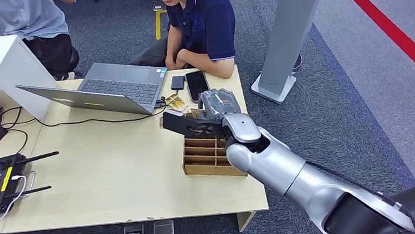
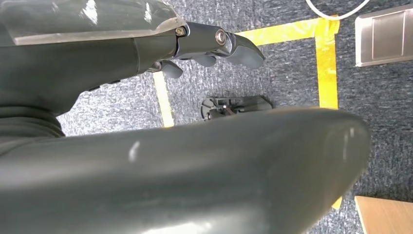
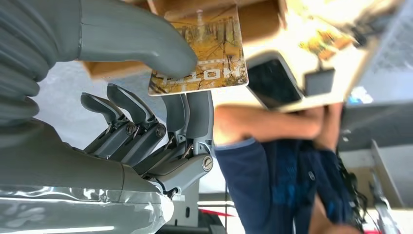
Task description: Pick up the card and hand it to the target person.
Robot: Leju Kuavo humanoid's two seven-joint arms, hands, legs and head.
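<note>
- Card (image 3: 199, 53) sits pinched in my right robot hand (image 3: 146, 97), above the wooden slotted box (image 1: 211, 153) near the worktop's (image 1: 114, 174) right edge.
- My left robot hand (image 2: 214, 46) hangs over the floor, fingers curled, holding nothing.

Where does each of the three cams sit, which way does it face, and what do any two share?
Head view: high on the body, looking down at the table; right arm and right hand over the wooden organizer.
Left wrist view: behind the left hand, facing carpet and yellow tape.
Right wrist view: behind the right hand, which pinches the card, facing the person in navy.
Shared: head and right wrist views both show that person and the phone.
</note>
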